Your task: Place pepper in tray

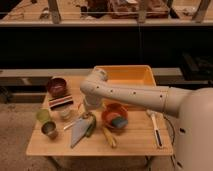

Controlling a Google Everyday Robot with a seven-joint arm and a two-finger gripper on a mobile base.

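Observation:
The pepper (90,127) is slim and green and lies on the wooden table (135,145), left of centre, beside a grey folded cloth (77,133). The tray (131,75) is a yellow-orange bin at the back of the table, and my white arm crosses its front wall. The arm reaches in from the right and bends down at its left end. My gripper (89,109) points down just above and behind the pepper's far end. It hides the spot where a round orange fruit lay.
An orange-brown bowl (115,116) with a blue item stands right of the pepper. A yellowish stick (109,137) lies in front of it. A dark red bowl (56,86), a striped item (61,102), small cups (44,116) and a white utensil (155,129) are also there.

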